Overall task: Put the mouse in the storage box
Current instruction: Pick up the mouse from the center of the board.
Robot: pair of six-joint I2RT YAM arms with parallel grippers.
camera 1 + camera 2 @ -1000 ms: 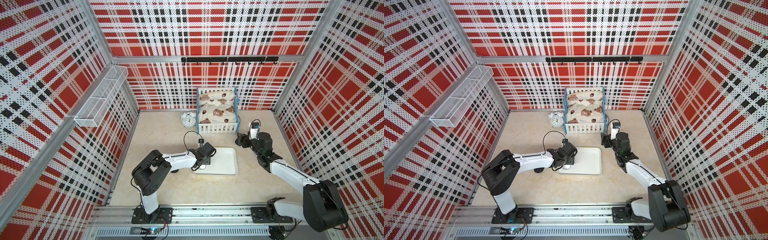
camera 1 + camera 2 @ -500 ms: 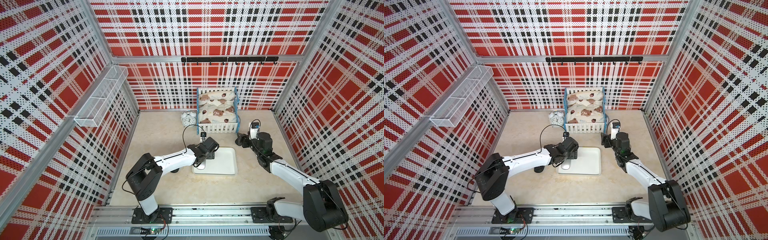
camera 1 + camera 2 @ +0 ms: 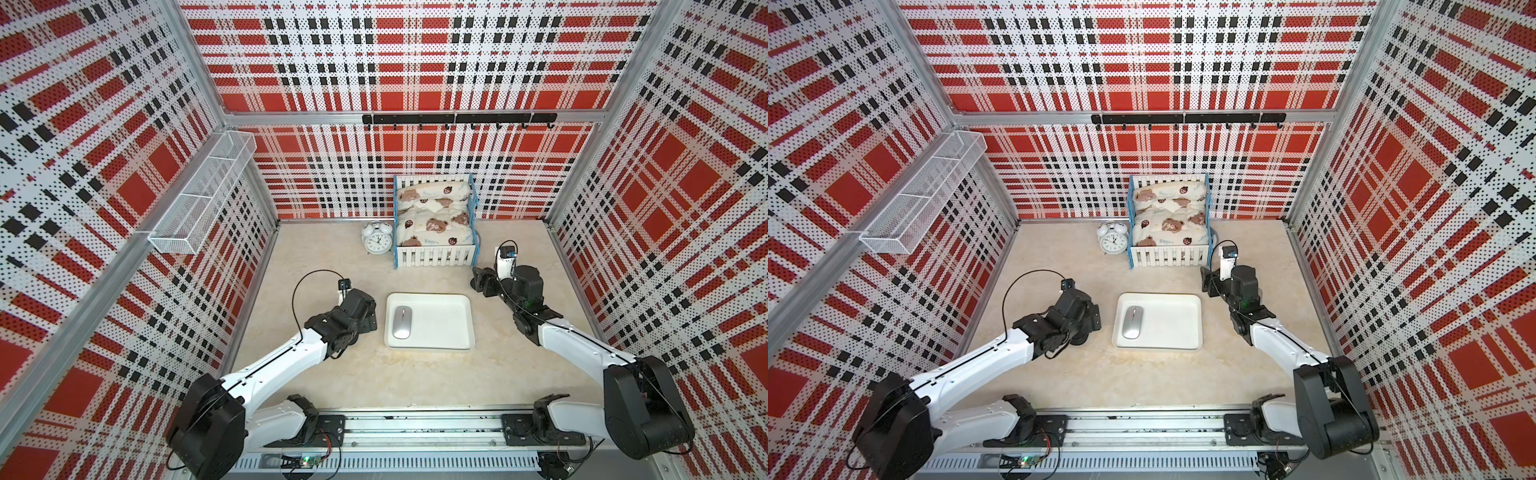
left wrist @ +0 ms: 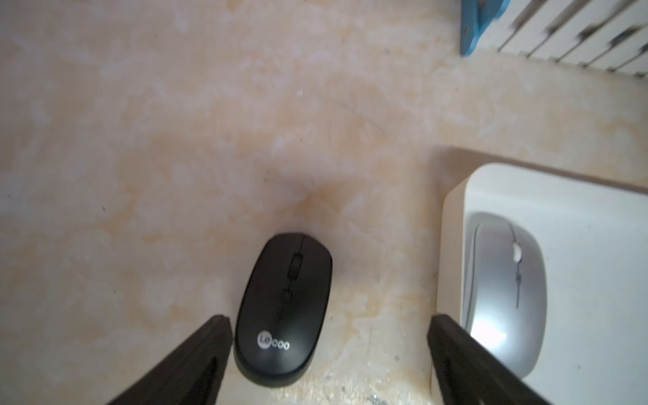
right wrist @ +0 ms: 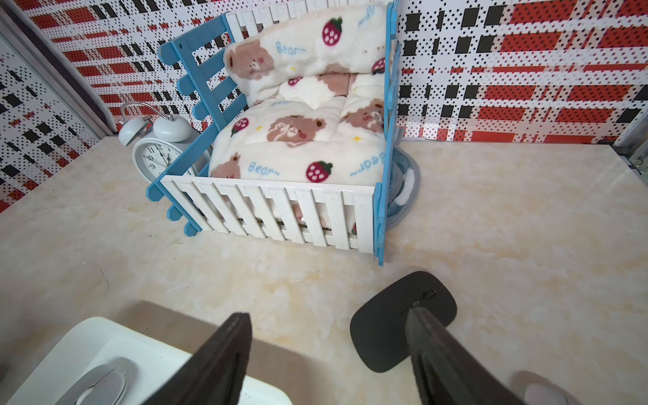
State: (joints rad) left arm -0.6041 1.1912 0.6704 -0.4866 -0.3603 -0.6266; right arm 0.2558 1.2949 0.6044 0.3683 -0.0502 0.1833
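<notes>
beside the box (image 3: 440,328), the left gripper (image 4: 329,326) hangs, jaws apart, over a black mouse (image 4: 283,310), likely poised to take it. a silver mouse (image 3: 401,322) lies inside the box's left end, leaving room; farther back the right gripper (image 5: 328,314), jaws apart, sits by another black mouse (image 5: 389,326).

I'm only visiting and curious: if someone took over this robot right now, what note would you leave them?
The left gripper is open and empty, over a black mouse lying on the table beside the storage box.
The right gripper is open and empty, next to a second black mouse on the table.
Done: the silver mouse lies in the storage box.
Left: both black mice are outside it, probably next to go in.
</notes>
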